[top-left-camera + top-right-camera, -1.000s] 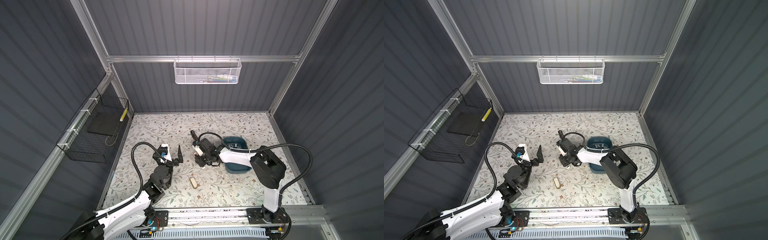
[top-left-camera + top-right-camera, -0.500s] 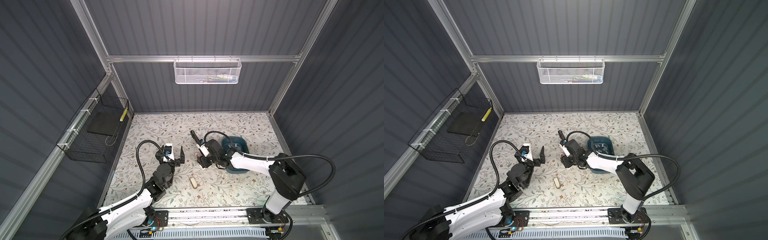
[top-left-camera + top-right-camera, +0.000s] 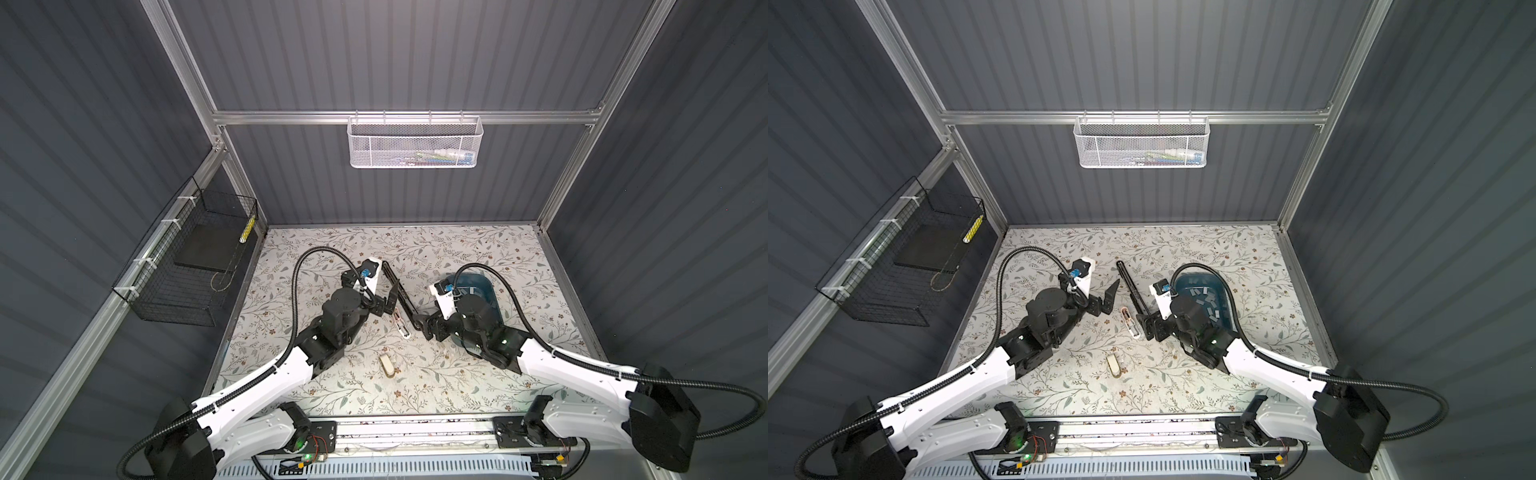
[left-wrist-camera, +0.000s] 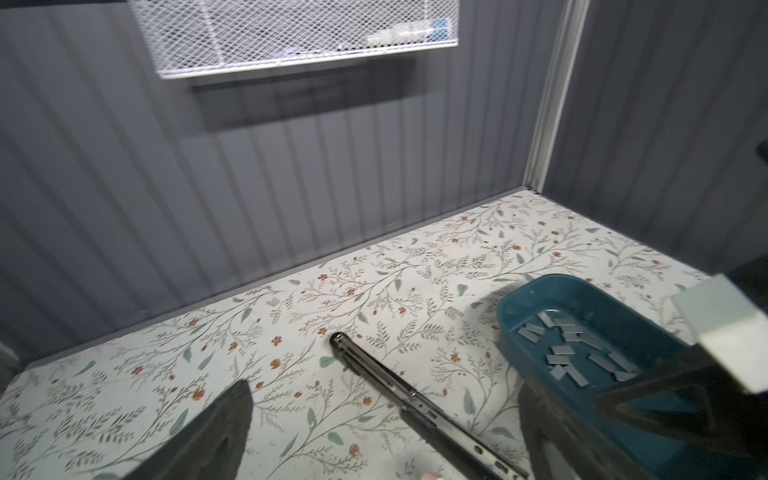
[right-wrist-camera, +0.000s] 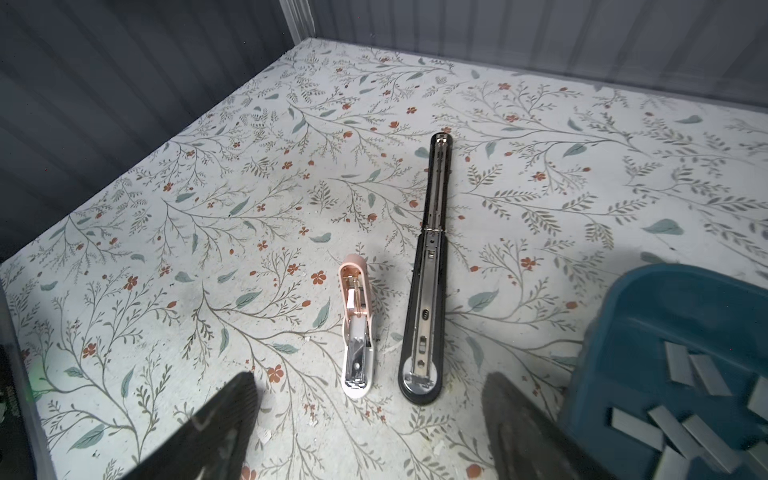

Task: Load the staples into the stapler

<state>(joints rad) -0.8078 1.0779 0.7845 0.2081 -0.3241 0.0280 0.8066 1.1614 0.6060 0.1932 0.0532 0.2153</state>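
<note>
A long black stapler lies opened flat mid-table, its metal channel up. A small pink-and-white stapler, also opened, lies beside it. The staples, several grey strips, lie loose in a teal tray. My right gripper is open just short of both staplers' near ends, holding nothing. My left gripper is open above the black stapler's left side, empty.
A small beige object lies nearer the front edge. A white mesh basket hangs on the back wall and a black wire basket on the left wall. Grey ribbed walls close in three sides of the table.
My right gripper has opened and drawn back a little from the black stapler. My left gripper has moved right, closer to that stapler, staying open.
</note>
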